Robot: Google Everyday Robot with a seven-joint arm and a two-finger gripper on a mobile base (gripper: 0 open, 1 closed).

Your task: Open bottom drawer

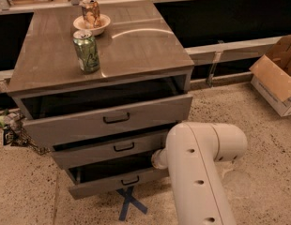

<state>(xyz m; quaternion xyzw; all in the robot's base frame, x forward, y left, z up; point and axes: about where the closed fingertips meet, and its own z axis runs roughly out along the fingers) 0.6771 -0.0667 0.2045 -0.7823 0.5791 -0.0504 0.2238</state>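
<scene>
The bottom drawer (101, 185) is the lowest of three grey-brown drawers in the cabinet (136, 46). It stands pulled out a little, with a dark gap above its slim front and a small black bar handle (130, 180). My white arm (197, 172) reaches in from the lower right, and its wrist end (158, 158) sits at the drawer's right end. The gripper is partly in view left of the arm, near that right end of the drawer.
The middle drawer (108, 150) and top drawer (112, 118) also stand partly out. A green can (87, 50) and a bowl (101, 23) holding another can sit on the cabinet top. A blue tape cross (130, 204) marks the floor in front. A cardboard box (277, 74) lies at the right.
</scene>
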